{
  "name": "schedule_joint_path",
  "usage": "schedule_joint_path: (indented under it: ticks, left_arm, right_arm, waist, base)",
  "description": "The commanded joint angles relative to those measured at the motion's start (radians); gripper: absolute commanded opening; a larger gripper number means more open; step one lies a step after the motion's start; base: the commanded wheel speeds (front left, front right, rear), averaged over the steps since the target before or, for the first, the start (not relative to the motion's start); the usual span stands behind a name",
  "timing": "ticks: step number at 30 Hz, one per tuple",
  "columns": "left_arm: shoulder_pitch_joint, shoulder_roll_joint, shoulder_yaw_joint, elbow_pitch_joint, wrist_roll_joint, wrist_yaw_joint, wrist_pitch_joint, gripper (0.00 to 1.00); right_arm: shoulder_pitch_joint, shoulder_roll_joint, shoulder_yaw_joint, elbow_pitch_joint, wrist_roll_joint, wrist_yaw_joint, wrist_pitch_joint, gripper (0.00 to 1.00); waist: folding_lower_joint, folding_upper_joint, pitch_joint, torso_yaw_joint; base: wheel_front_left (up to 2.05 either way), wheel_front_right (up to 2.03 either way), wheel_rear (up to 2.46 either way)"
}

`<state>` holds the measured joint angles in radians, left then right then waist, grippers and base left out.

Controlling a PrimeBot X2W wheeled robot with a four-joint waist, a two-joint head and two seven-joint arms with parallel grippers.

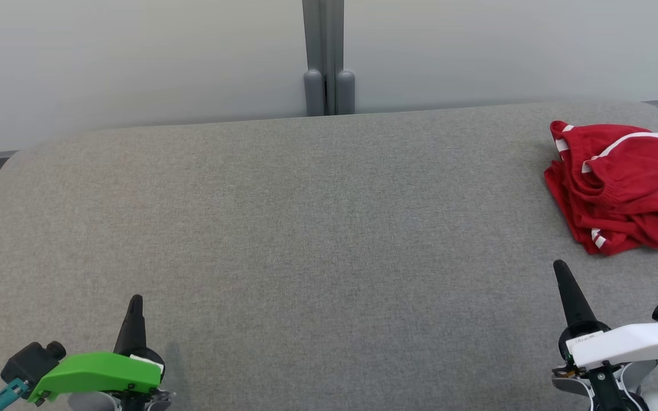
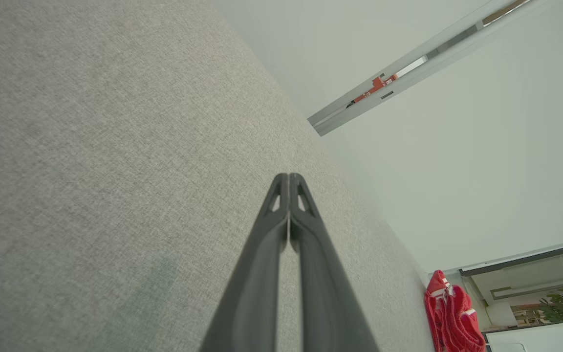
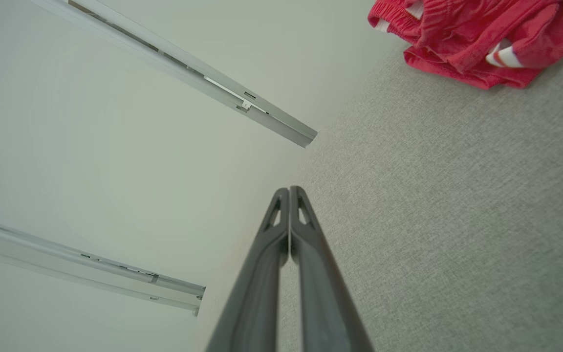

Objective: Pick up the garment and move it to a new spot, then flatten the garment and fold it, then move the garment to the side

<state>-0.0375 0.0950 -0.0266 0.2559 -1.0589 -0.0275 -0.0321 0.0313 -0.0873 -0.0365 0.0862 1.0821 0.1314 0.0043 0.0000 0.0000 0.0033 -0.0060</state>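
Spotted red shorts crumpled at far right of grey worktop, near right gripper. Judged soft, light, floppy; would pinch gathered waistband. Noted right fingers clenched, empty; left gripper likewise, well apart.

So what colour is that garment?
Red with white stripes; the garment shows best in the head view.

Brightly and evenly lit, diffuse, with pale wall slightly washed out across top of head view. Faint soft shadow on grey cloth surface just right of left gripper, lower left. Strongly stretched toward wrist-view edges, wall rails slanting; softly blurred along bottom edge, weave sharp mid-frame.
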Motion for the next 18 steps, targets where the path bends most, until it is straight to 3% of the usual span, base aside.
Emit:
schedule_joint_path:
  ticks: [1,18]
  left_arm:
    - [-0.029,0.001,0.013,-0.012,-0.028,-0.01,0.006,0.0]
    - [-0.045,-0.014,0.054,-0.013,-0.191,-0.041,0.051,0.0]
  right_arm:
    - [-0.024,-0.005,-0.004,0.0,0.029,-0.001,0.004,0.0]
    - [-0.062,-0.001,-0.015,0.049,0.196,-0.001,0.029,0.0]
  waist:
    - [0.0,0.0,0.0,0.0]
    - [0.0,0.0,0.0,0.002]
  base:
    - [0.0,0.0,0.0]
    - [0.0,0.0,0.0]
